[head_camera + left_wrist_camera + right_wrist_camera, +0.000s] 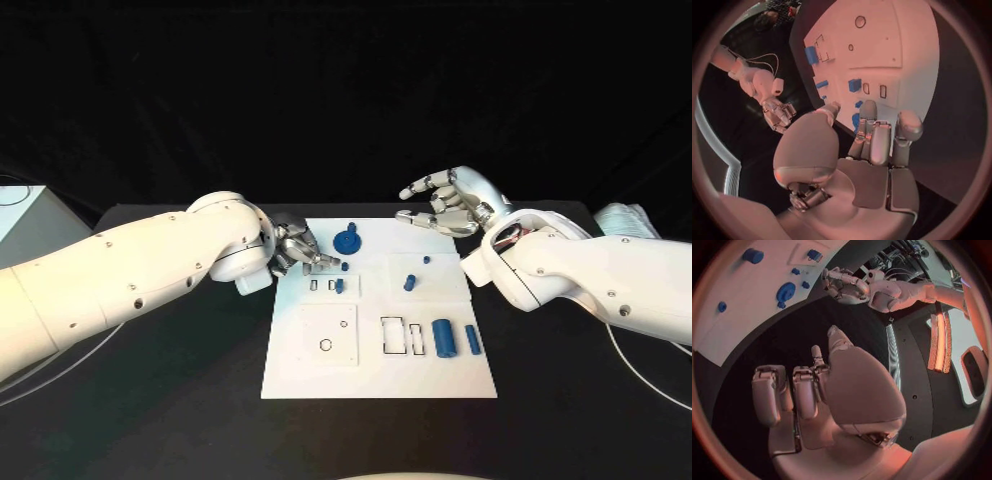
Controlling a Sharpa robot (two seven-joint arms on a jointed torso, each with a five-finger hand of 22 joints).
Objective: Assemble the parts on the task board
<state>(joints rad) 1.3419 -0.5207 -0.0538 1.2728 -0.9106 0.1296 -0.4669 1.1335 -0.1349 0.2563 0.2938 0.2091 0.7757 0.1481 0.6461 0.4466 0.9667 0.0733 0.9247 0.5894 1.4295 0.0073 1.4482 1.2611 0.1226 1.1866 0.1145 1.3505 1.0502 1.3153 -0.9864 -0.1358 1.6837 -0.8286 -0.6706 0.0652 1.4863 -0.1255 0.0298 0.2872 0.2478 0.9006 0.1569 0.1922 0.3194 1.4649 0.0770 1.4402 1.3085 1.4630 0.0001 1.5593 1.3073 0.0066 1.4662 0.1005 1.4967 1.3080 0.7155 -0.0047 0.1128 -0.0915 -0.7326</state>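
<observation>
Left hand [300, 250] fingers spread, empty, over task board [378, 375] edge near round blue part [348, 241]; right hand [453, 203] likewise

Empty robot hand [826, 390] beside task board [748, 305]

Black table [173, 400]: matte surface bearing the work area, dark backdrop behind it. White box-like object [32, 222]: at the table's far left corner, with a thin dark cable at its top edge. Pale crumpled or bundled item [629, 220]: at the table's far right edge, details too small to tell.
</observation>
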